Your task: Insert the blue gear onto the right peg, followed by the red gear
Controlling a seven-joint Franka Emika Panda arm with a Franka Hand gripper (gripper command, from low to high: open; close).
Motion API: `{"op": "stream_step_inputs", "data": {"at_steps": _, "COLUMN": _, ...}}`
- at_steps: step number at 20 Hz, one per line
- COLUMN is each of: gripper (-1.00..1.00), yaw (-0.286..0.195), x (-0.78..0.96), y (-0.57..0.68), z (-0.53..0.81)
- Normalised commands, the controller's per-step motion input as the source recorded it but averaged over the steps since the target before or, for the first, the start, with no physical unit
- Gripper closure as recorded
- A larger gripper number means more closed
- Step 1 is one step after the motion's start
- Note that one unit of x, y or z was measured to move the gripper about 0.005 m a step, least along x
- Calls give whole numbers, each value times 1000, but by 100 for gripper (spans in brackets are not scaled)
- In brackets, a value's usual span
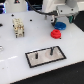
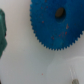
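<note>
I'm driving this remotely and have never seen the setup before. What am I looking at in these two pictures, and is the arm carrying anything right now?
It is a single robot arm above a white table. The wider picture comes from a camera off the arm; the close-up comes from a camera on the arm's wrist, looking down.

In the wider picture the tool hangs at the back of the table, just over the blue gear. The red gear lies right beside it, nearer the camera. Closer still is a black-framed pale plate with two thin dark upright pins; the right peg is the one toward the exterior view's right. A pale blocky object stands toward the exterior view's left.

The close-up is mostly the blue gear, lying flat with its centre hole showing. Nothing looks lifted, and the tool is open.
</note>
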Motion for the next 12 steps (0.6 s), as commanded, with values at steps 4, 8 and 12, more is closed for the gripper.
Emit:
{"op": "stream_step_inputs", "data": {"at_steps": 4, "gripper": -100, "yaw": 0, "x": -17, "y": -192, "z": -88}}
{"op": "stream_step_inputs", "data": {"at_steps": 8, "gripper": 100, "yaw": 0, "x": -122, "y": -46, "z": -178}}
{"op": "stream_step_inputs", "data": {"at_steps": 12, "gripper": 100, "yaw": 0, "x": -163, "y": 5, "z": -164}}
